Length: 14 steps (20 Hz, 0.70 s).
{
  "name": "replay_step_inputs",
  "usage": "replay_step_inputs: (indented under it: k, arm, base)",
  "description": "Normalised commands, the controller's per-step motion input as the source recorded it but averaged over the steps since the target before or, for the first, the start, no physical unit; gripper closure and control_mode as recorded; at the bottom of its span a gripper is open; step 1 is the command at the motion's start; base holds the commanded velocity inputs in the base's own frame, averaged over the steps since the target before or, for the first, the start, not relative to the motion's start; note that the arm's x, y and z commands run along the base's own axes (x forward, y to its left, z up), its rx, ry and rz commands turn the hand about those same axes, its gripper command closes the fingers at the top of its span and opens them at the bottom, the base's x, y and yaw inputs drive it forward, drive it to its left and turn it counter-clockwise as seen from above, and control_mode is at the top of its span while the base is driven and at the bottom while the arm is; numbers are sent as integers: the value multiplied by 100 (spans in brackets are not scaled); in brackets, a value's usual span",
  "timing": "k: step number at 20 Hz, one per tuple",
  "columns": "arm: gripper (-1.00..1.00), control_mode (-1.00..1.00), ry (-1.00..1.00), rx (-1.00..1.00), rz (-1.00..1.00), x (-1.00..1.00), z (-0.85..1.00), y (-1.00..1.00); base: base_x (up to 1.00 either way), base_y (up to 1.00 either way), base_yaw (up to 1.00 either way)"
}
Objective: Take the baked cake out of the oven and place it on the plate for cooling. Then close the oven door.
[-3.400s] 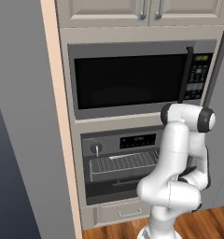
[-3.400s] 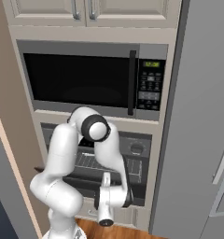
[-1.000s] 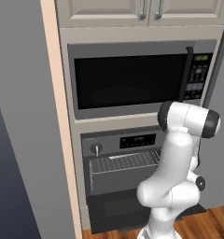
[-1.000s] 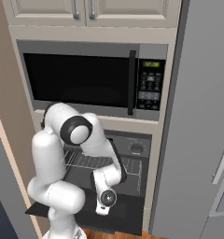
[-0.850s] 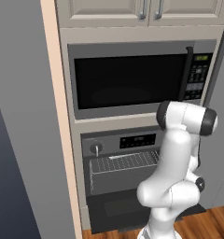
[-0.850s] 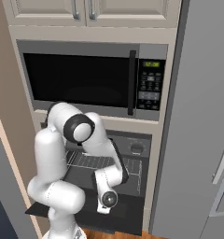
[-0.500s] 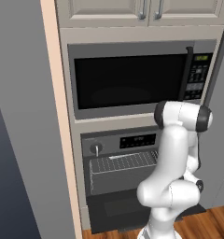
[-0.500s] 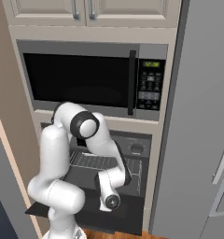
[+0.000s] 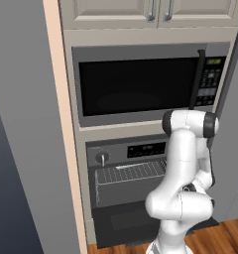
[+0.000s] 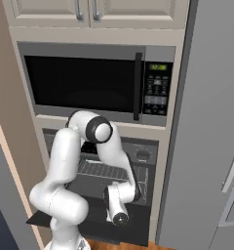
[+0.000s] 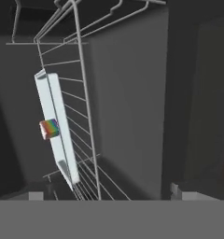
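Note:
The oven [image 9: 128, 150] stands with its oven door [image 10: 92, 223] swung down flat in front of the cavity. My gripper [image 10: 114, 204] hovers over the lowered door, pointing into the cavity, and is open with nothing between its fingers. The hand view is rolled on its side. In it, the wire rack [image 11: 87, 107] carries a pale flat tray [image 11: 59, 140] with the cake [image 11: 49, 129], a small rainbow-coloured block, on it. The cake lies well ahead of my fingertips [image 11: 183, 191]. The plate is out of view.
A large black-windowed microwave [image 9: 136, 84] sits above the oven, with cream cabinet doors [image 10: 89, 12] over it. A tall grey fridge panel [image 10: 211, 136] bounds the right side and a grey wall [image 9: 22, 129] the left. Wooden floor [image 9: 225, 235] lies below.
The oven door has dropped from partly open to flat. Over the last second my arm's elbow has swung forward and the hand has edged toward the cavity, staying open.

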Motion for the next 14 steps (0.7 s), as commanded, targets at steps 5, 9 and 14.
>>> replay_step_inputs:
  k: [5,9,14]
  arm:
    - [-100,-100,-6,3,0,6,-16,-1]
    - [-100,-100,-8,2,0,1,-11,0]
    - [-100,-100,-5,0,0,19,-6,0]
  base:
    - [0,0,0]
    - [0,0,0]
    - [0,0,0]
